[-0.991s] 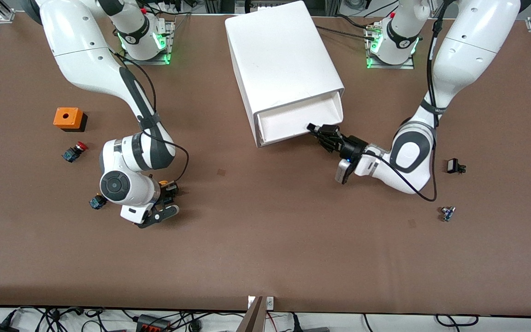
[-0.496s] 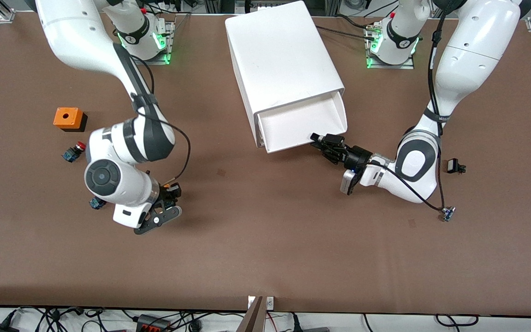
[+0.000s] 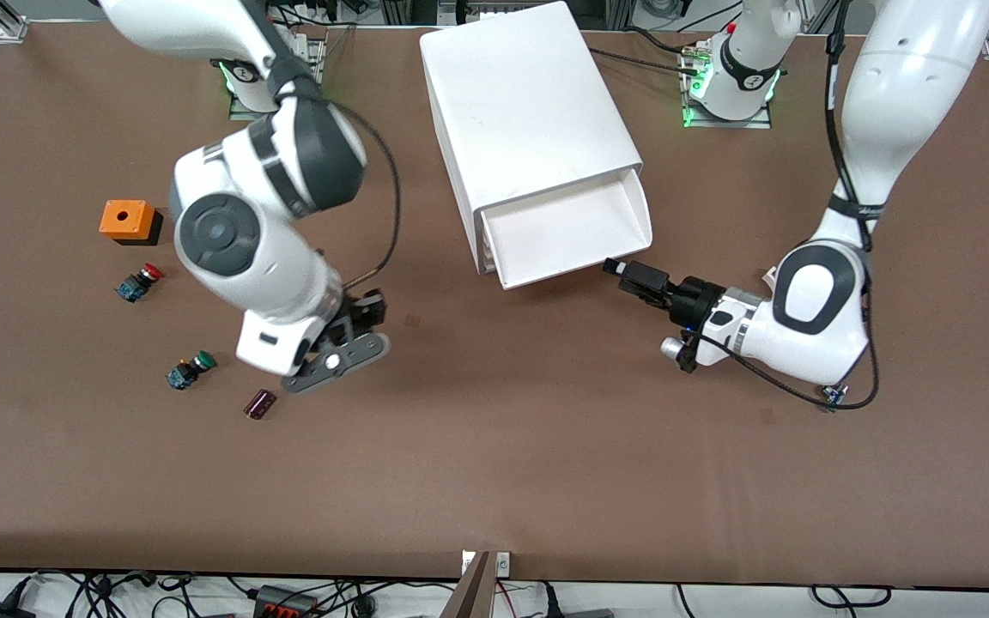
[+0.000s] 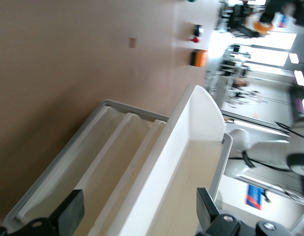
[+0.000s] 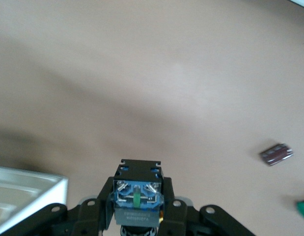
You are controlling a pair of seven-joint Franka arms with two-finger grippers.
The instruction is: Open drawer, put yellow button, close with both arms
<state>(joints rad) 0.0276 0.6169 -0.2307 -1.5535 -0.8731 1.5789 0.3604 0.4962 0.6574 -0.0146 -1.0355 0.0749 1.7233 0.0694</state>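
The top drawer point(image 3: 567, 232) of the white cabinet point(image 3: 524, 103) stands pulled out and empty. My left gripper point(image 3: 629, 275) is open just off the drawer's front corner at the left arm's end. In the left wrist view its fingers point(image 4: 68, 215) stand wide apart with the drawer point(image 4: 191, 132) ahead of them. My right gripper point(image 3: 367, 311) is up over the table between the small parts and the cabinet. It is shut on the yellow button point(image 5: 137, 199). Only the button's blue base shows; its cap is hidden.
An orange box point(image 3: 127, 220), a red-capped switch point(image 3: 138, 281), a green-capped switch point(image 3: 188, 369) and a dark red cylinder point(image 3: 260, 402) lie toward the right arm's end. A small blue part point(image 3: 832, 394) lies by the left arm's elbow.
My right arm rose with the button and moved toward the cabinet, uncovering the green-capped switch and the cylinder. My left gripper drew the drawer farther out, then backed off its front.
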